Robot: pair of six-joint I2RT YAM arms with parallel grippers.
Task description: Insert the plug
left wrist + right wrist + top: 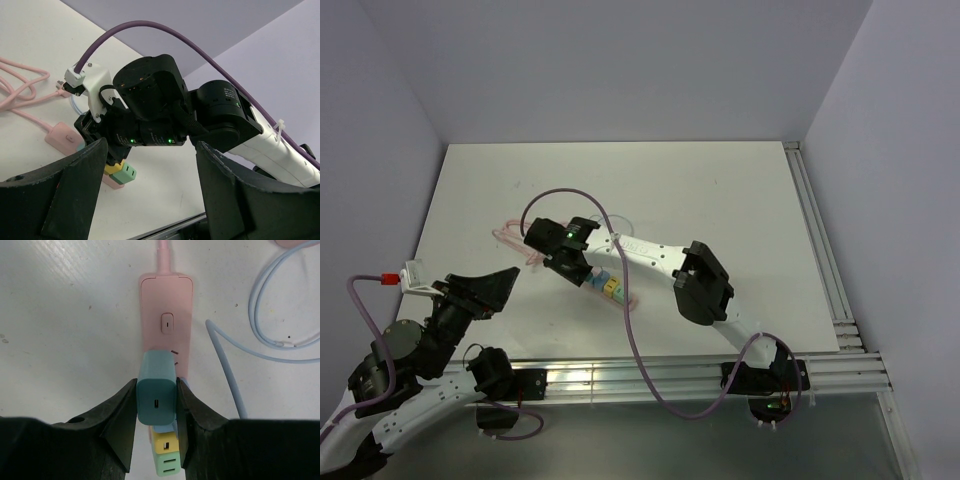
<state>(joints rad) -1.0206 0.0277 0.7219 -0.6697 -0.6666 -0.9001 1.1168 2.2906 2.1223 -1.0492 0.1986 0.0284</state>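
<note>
A pink power strip (166, 315) lies on the white table, with a yellow adapter (166, 443) and a green adapter (168, 463) in its near sockets. My right gripper (156, 402) is shut on a teal plug (157, 390) and holds it upright over the strip, beside a free socket. In the top view the right gripper (567, 258) hovers over the strip (610, 287). My left gripper (150, 195) is open and empty, raised at the near left, apart from the strip. In its view the green adapter (125, 172) and the pink strip (62, 135) show under the right wrist.
A pale blue cable (260, 315) loops behind the strip. A pink cord (20, 85) coils at the far left. A purple cable (630, 330) hangs from the right wrist across the table. Aluminium rails (820, 260) run along the right and near edges.
</note>
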